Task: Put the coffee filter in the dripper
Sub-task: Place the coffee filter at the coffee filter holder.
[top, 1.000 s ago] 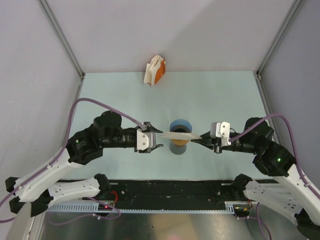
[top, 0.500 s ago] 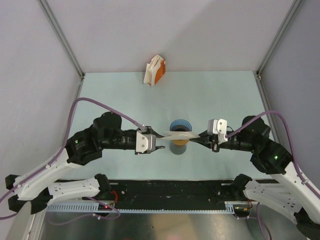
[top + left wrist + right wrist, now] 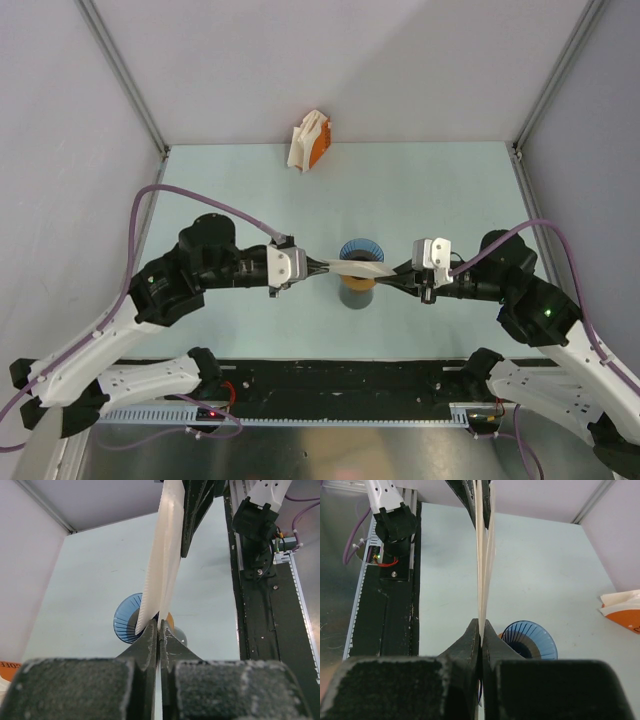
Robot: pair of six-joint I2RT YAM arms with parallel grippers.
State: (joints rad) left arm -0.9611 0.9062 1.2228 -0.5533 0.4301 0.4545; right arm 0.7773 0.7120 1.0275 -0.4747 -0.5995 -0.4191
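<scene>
paper coffee filter (image 3: 355, 268) hangs flat just above the dripper (image 3: 358, 248), pinched at each end by your left gripper (image 3: 321, 267) and right gripper (image 3: 393, 277). pull harder and it may tear; drop it flat and it may slide off the dripper.

A robot lab cell: bare grey walls (image 3: 350, 60) on aluminium posts (image 3: 123, 75), wired black rail (image 3: 340, 385) along the frame's bottom.

Flat white filter (image 3: 352, 267) above blue dripper (image 3: 359, 247)
</scene>
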